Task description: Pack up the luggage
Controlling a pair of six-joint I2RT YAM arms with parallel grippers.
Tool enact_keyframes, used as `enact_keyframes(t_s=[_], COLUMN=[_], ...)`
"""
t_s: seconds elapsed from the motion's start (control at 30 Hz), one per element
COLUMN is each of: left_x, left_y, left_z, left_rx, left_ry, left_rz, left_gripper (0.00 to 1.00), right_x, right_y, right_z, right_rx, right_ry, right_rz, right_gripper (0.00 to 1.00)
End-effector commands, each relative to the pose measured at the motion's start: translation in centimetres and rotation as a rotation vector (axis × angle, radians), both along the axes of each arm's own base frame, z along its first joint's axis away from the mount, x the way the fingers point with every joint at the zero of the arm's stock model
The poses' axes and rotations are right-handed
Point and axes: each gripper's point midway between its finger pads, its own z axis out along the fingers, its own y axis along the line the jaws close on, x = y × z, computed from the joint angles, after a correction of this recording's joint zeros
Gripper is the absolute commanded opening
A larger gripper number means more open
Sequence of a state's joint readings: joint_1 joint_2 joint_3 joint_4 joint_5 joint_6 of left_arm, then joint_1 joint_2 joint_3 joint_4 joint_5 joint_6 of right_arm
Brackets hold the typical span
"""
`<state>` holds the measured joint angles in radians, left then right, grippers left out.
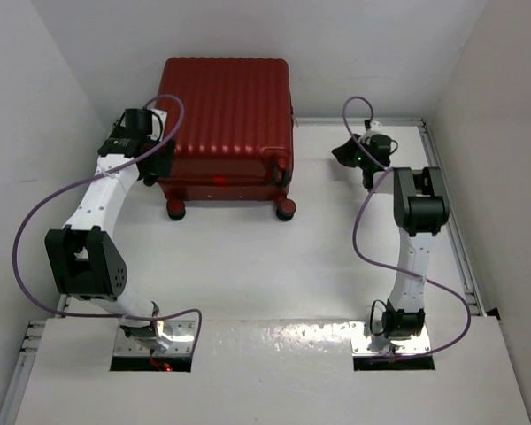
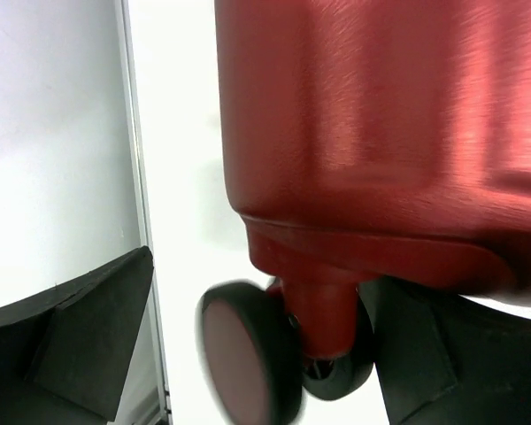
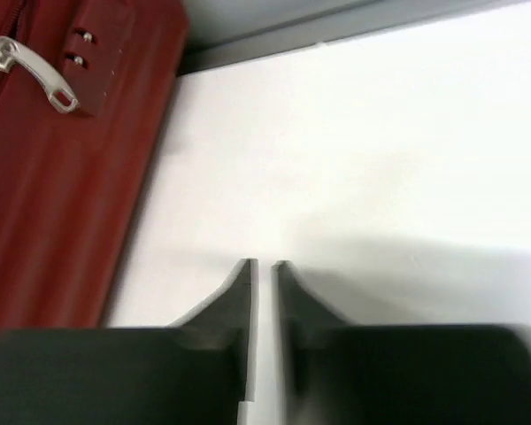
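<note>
Luggage (image 1: 226,124) looks stiff, slick and probably heavy, so grab by the wheel (image 2: 248,354) your wide-spread left gripper (image 2: 270,288) straddles; right gripper (image 3: 265,266) beside it's barely parted, empty.

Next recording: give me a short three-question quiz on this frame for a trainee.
1. True or false: the red suitcase lies with its lid open.
2. Which pincer has a suitcase wheel between its open fingers? A. left B. right C. neither
3. What does the right pincer hold?
Key: 1 false, it is closed. 2 A, the left pincer. 3 nothing.
</note>
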<state>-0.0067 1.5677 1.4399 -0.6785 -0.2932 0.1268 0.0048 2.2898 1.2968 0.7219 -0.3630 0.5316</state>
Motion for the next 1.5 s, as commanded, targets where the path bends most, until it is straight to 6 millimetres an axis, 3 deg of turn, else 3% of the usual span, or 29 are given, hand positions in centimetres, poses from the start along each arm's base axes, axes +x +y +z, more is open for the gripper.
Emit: enact_keyframes(t_s=[0.0,0.03,0.13,0.17,0.23,0.27,0.33,0.37,0.4,0.53,0.6,0.63,0.7,0.73,0.8,0.87,0.97,1.0,1.03,1.1,1.13,1.2,1.3,1.33,1.37,1.47], left_x=[4.2,4.4,3.7,3.5,2.9,2.2,1.4,1.0,0.5,-1.0,-1.4,-1.9,-2.6,-3.0,-3.6,-4.2,-5.9,-6.9,-7.4,-8.6,-9.4,-10.6,-12.7,-13.0,-13.3,-13.0], left_y=[-0.1,-0.4,-1.5,-1.5,-1.9,-1.9,-2.4,-2.5,-2.7,-3.8,-4.7,-5.1,-5.5,-5.8,-7.0,-8.2,-11.4,-12.5,-13.5,-14.5,-15.1,-15.6,-16.4,-16.7,-17.2,-18.4], left_z=[10.4,10.6,12.5,13.0,13.7,14.3,14.9,15.1,15.9,17.0,15.7,15.9,14.0,13.6,12.0,11.2,9.9,8.8,8.6,7.9,7.1,6.9,5.2,5.1,5.1,5.0], left_rx=[-0.03,-0.034,-0.07,-0.07,-0.109,-0.116,-0.158,-0.166,-0.182,-0.233,-0.256,-0.266,-0.284,-0.302,-0.344,-0.387,-0.492,-0.528,-0.538,-0.553,-0.567,-0.538,-0.524,-0.524,-0.524,-0.554], left_ry=[-0.404,-0.409,-0.456,-0.467,-0.49,-0.498,-0.512,-0.513,-0.538,-0.558,-0.51,-0.511,-0.449,-0.436,-0.385,-0.354,-0.274,-0.218,-0.192,-0.15,-0.111,-0.093,-0.008,-0.005,0.001,0.006], left_rz=[0.037,0.009,-0.046,-0.046,-0.035,-0.03,-0.034,-0.029,-0.033,-0.075,-0.122,-0.139,-0.153,-0.16,-0.207,-0.257,-0.394,-0.424,-0.464,-0.519,-0.546,-0.599,-0.667,-0.678,-0.697,-0.692], left_gripper=[1.0,1.0,1.0,1.0,1.0,1.0,1.0,1.0,1.0,1.0,1.0,1.0,1.0,1.0,1.0,1.0,1.0,1.0,1.0,1.0,1.0,1.0,1.0,1.0,1.0,1.0], right_x=[-2.5,-3.1,-4.7,-5.4,-6.5,-7.6,-8.6,-10.3,-10.6,-15.4,-18.4,-19.7,-22.4,-24.1,-26.1,-28.2,-30.6,-31.3,-31.8,-31.7,-31.6,-31.4,-29.2,-28.4,-27.4,-25.6], right_y=[2.4,3.1,6.4,8.6,10.1,12.4,13.5,15.2,15.5,18.9,19.9,20.8,21.1,22.6,23.3,25.6,27.7,27.7,27.5,26.2,25.2,23.0,19.8,18.2,17.0,13.6], right_z=[4.0,3.2,1.9,1.6,0.6,-0.1,-0.9,-1.7,-2.1,-3.6,-4.3,-4.5,-4.7,-4.7,-4.4,-3.7,-1.7,-1.5,0.2,0.0,1.4,0.8,3.2,2.8,3.7,3.3], right_rx=[0.138,0.165,0.312,0.382,0.412,0.428,0.435,0.44,0.436,0.434,0.422,0.413,0.406,0.385,0.377,0.359,0.329,0.3,0.279,0.224,0.204,0.158,0.094,0.058,0.037,-0.014], right_ry=[0.062,0.101,0.25,0.312,0.386,0.435,0.481,0.531,0.546,0.667,0.731,0.753,0.779,0.792,0.792,0.772,0.707,0.683,0.627,0.602,0.548,0.554,0.438,0.437,0.409,0.408], right_rz=[0.062,0.093,0.141,0.155,0.168,0.191,0.187,0.199,0.187,0.222,0.234,0.251,0.269,0.314,0.345,0.433,0.55,0.58,0.612,0.59,0.598,0.562,0.512,0.479,0.46,0.384], right_gripper=[0.05,0.01,0.0,0.0,0.0,0.0,0.0,0.0,0.0,0.0,0.0,0.0,0.0,0.0,0.0,0.0,0.0,0.0,0.0,0.02,0.05,0.17,0.28,0.34,0.36,0.39])
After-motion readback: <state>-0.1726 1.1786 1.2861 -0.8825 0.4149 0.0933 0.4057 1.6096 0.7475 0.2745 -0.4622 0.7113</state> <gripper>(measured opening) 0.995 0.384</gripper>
